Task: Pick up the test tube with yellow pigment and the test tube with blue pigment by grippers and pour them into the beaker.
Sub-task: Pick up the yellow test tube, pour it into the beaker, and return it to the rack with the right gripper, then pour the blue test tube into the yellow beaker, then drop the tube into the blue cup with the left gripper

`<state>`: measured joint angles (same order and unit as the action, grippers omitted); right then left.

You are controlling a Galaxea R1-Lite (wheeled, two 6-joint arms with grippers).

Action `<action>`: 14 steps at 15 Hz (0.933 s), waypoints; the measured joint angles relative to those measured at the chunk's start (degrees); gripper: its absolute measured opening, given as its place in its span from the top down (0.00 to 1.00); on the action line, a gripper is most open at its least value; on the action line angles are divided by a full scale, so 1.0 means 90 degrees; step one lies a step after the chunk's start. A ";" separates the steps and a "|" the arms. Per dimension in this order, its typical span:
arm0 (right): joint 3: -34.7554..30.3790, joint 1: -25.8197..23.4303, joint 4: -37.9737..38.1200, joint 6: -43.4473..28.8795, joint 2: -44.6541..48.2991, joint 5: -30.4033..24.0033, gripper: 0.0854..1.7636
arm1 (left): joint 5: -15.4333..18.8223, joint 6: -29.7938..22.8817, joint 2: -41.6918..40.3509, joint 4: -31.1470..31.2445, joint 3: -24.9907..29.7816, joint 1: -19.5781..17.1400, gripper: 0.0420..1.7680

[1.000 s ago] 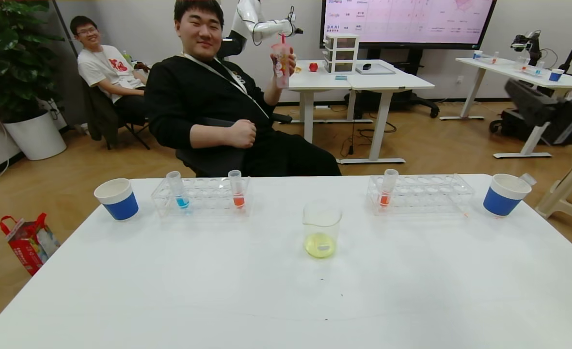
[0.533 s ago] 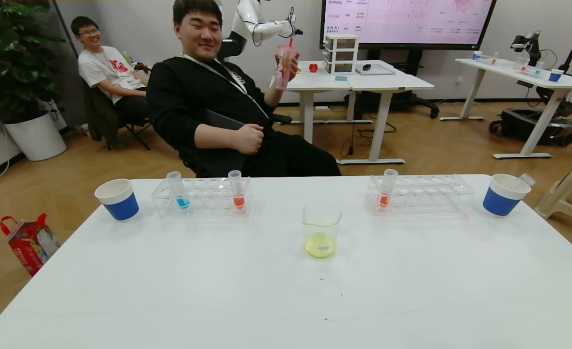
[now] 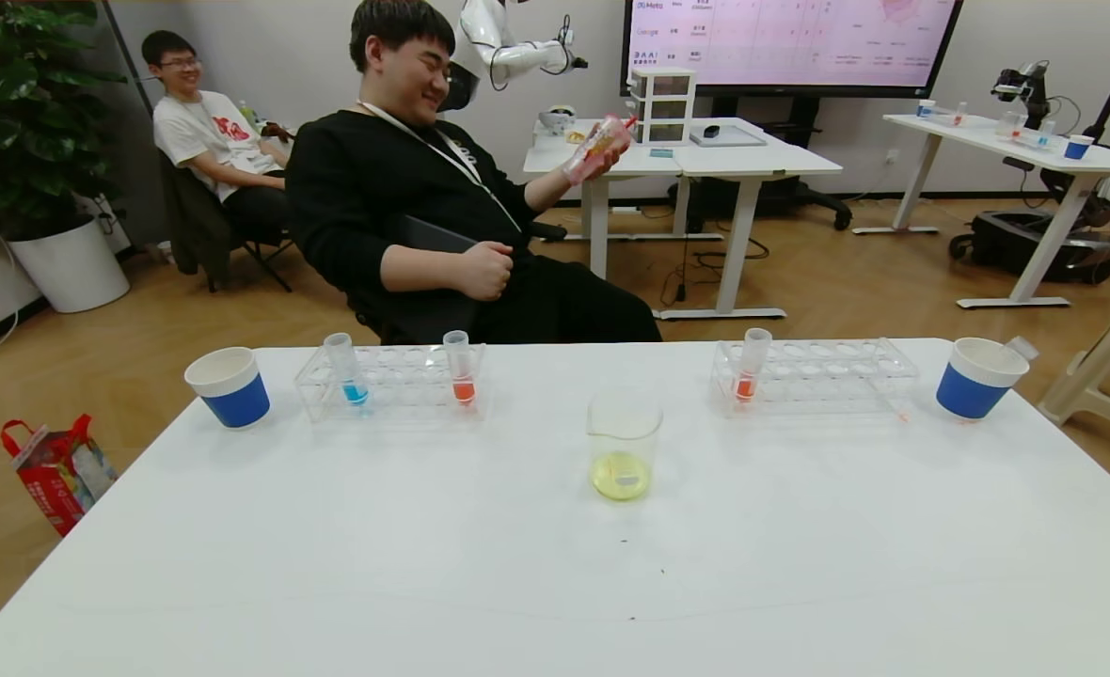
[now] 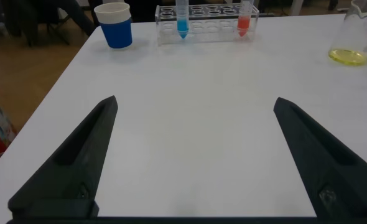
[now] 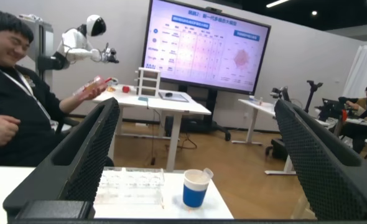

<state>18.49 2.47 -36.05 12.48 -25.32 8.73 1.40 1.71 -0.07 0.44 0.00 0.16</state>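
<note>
The beaker point(image 3: 624, 447) stands mid-table with yellow liquid in its bottom; it also shows in the left wrist view point(image 4: 351, 37). The test tube with blue pigment point(image 3: 345, 369) stands in the left rack point(image 3: 395, 385), and shows in the left wrist view point(image 4: 182, 17). No tube with yellow liquid shows. A clear empty tube point(image 3: 1022, 348) leans in the right blue cup point(image 3: 976, 379). Neither gripper shows in the head view. My left gripper point(image 4: 195, 101) is open and empty, low over the near left of the table. My right gripper point(image 5: 197, 103) is open and empty, raised, facing the right cup point(image 5: 195, 188).
Orange-red tubes stand in the left rack point(image 3: 461, 369) and the right rack point(image 3: 751, 367). A second blue cup point(image 3: 228, 385) stands at the far left. A seated man point(image 3: 423, 207) is just behind the table's far edge.
My right arm, blurred at the right edge of the head view a second ago, has left that view. The seated man has lowered his drink.
</note>
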 joint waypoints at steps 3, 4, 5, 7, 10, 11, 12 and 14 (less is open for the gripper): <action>-0.0034 -0.0068 0.0989 0.0195 0.1089 -0.0054 0.02 | -0.0003 0.0003 0.0000 0.0000 0.0000 0.0000 0.01; -0.0096 -0.0092 0.1314 0.0226 0.1466 -0.0064 0.02 | 0.0000 0.0003 0.0000 0.0000 0.0000 -0.0003 0.01; -0.0209 -0.0116 0.1663 0.0241 0.1819 -0.0085 0.02 | -0.0003 0.0000 0.0000 0.0000 0.0000 -0.0003 0.01; -0.0767 -0.0160 0.2018 0.0184 0.2383 -0.0171 0.02 | 0.0000 0.0003 0.0000 0.0000 0.0000 -0.0005 0.01; -0.1755 -0.0190 0.2049 0.0027 0.2709 -0.0597 0.02 | 0.0000 0.0005 0.0000 0.0000 0.0000 -0.0003 0.01; -0.1914 -0.0192 0.2469 -0.0209 0.2756 -0.0775 0.02 | 0.0000 0.0003 0.0000 -0.0003 0.0000 -0.0003 0.01; -0.1979 -0.0194 0.2897 -0.0362 0.2784 -0.0857 0.02 | 0.0000 0.0005 0.0000 0.0000 0.0000 -0.0003 0.01; -0.2028 -0.0199 0.3915 -0.0536 0.2811 -0.1065 0.02 | 0.0000 0.0005 0.0000 0.0003 0.0000 -0.0003 0.01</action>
<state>0.24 0.68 -0.82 7.66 -0.02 -0.85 1.40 1.76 -0.07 0.46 0.00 0.13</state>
